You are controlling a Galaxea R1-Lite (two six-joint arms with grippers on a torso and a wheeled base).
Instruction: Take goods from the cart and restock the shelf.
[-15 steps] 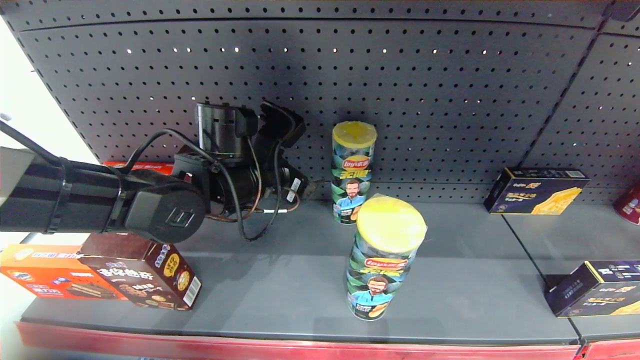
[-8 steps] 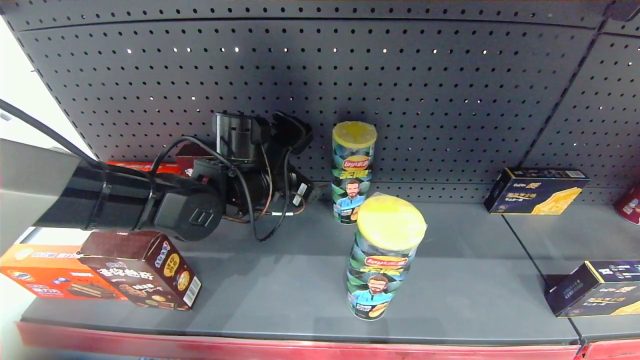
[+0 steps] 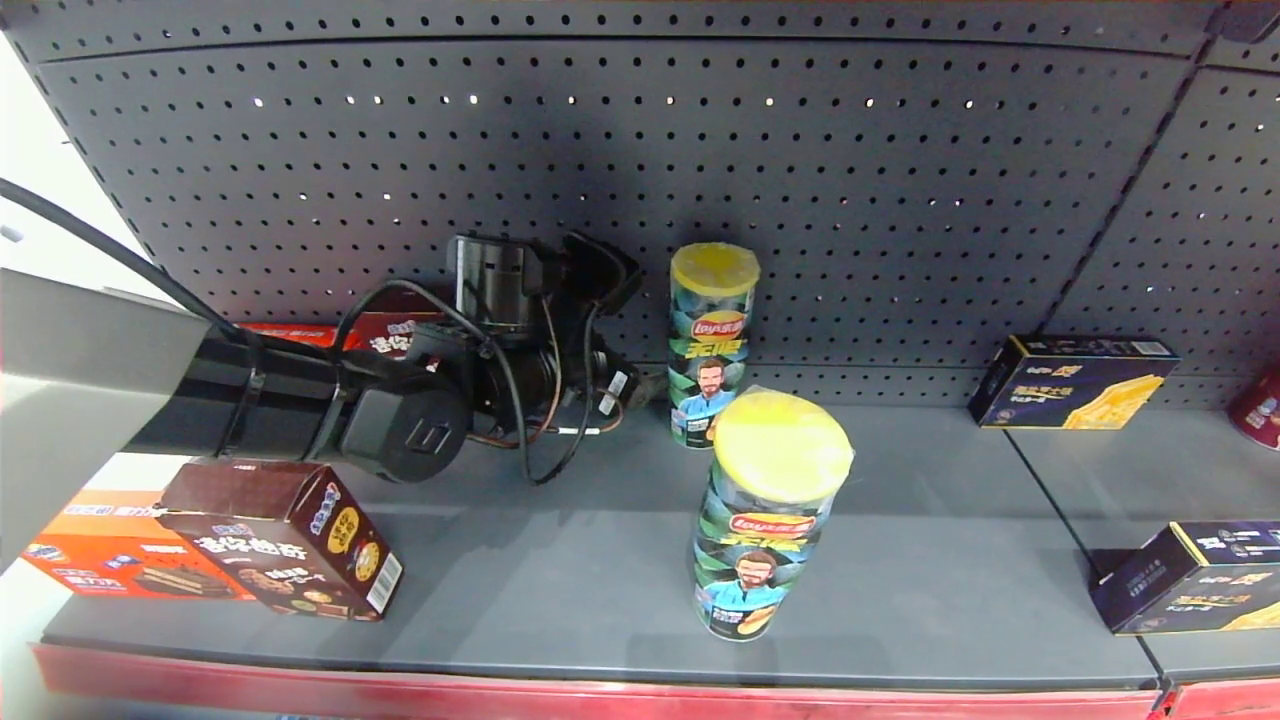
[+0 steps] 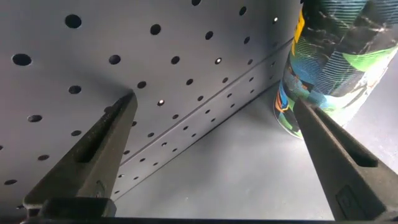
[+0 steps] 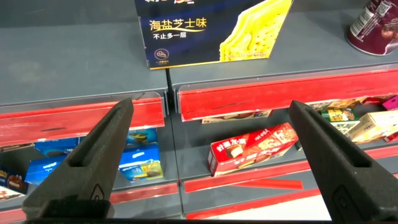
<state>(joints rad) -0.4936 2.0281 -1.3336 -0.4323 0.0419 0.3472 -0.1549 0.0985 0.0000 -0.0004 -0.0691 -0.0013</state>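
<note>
The rear can [image 3: 712,345] is stood upright at the back edge of the shelf [image 3: 560,570], lined up behind the front can [image 3: 770,510], with the jaws of the left gripper [image 4: 212,102] spread wide beside it, presumably to leave it free, while those of the right gripper [image 5: 211,102] are held wide and empty.

print: logo on chip can [image 3: 765,515] | characters on yellow-blue box [image 5: 211,31]

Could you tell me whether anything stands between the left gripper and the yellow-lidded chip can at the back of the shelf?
Nothing visible does. The open left gripper sits right beside the tall yellow-lidded chip can, with only bare grey shelf between them. The second such can stands nearer the front edge, outside that gap.
</note>
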